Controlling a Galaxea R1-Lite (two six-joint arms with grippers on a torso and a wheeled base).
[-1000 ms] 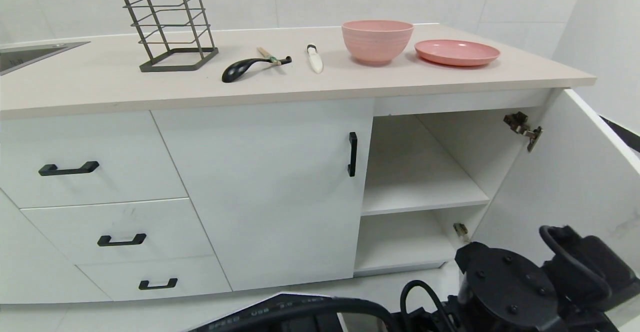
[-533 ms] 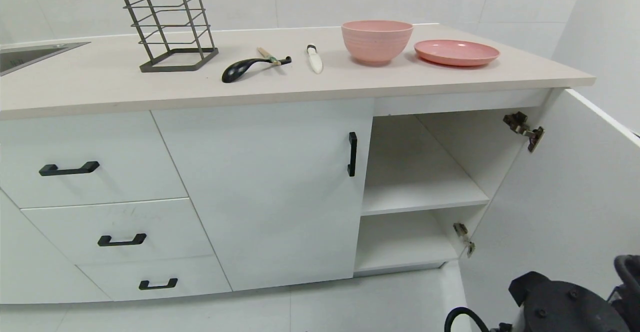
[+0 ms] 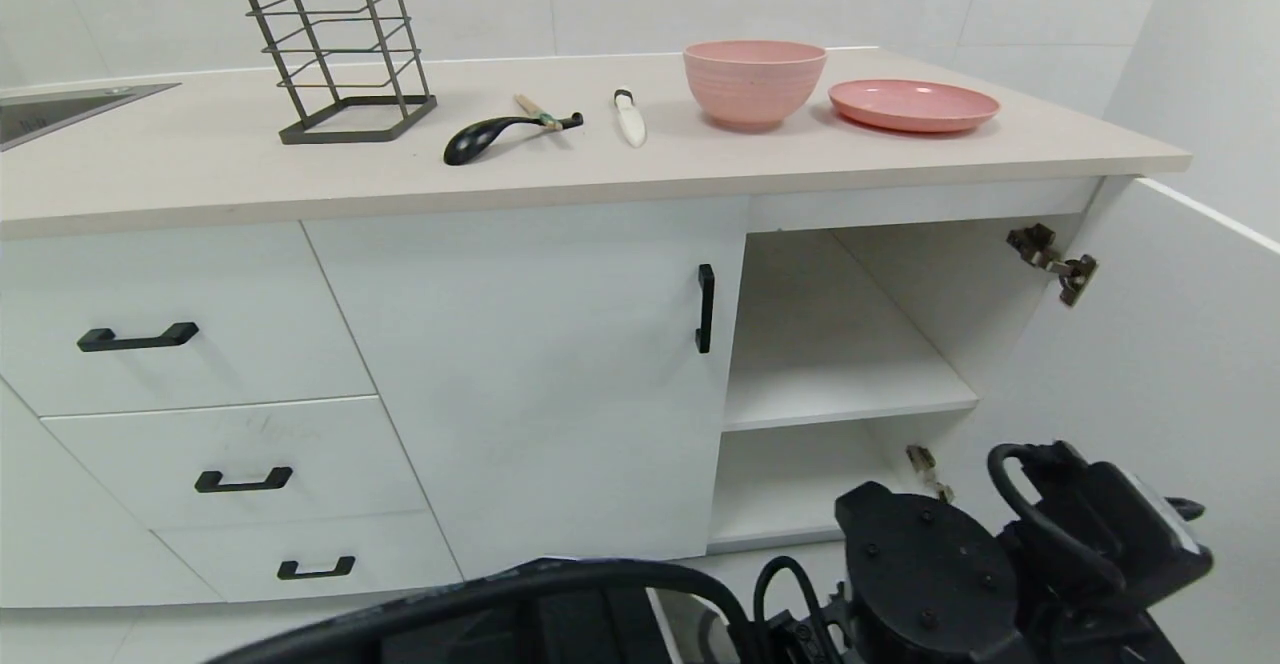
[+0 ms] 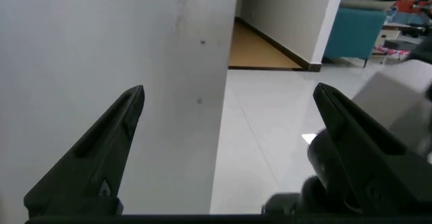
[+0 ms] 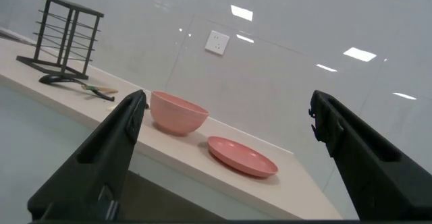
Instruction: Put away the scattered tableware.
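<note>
Pink ribbed bowl [image 3: 755, 82] and flat pink plate [image 3: 913, 104] sit just beside each other at the right end of the beige countertop [image 3: 200, 169], in the same spots as half a second ago; none of the tableware has shifted. What has changed is the left arm [image 3: 920, 574]: then only its edge showed in the lower right corner of the head view, and now it has come back up in front of the open cupboard [image 3: 900, 274]. The white cupboard door [image 3: 1170, 344] also stands swung slightly wider. Counting the tableware: one bowl, one plate, one black spoon [image 3: 490, 134], one small white knife with a black end [image 3: 629, 117], and one slim wooden-handled utensil [image 3: 532, 111] lying against the spoon's handle. These three lie near the middle of the countertop, left of the bowl. One black wire rack [image 3: 335, 44] stands upright farther left. Below are three white drawers [image 3: 200, 374], one closed door [image 3: 540, 384], and two shelves [image 3: 840, 384] inside the open cupboard. The right gripper [image 5: 228, 99] is spread wide and holds nothing, with the bowl and plate well beyond it. The left gripper [image 4: 229, 92] is likewise spread wide and empty, touching nothing, facing a white panel [image 4: 101, 35] and glossy floor [image 4: 270, 143].
</note>
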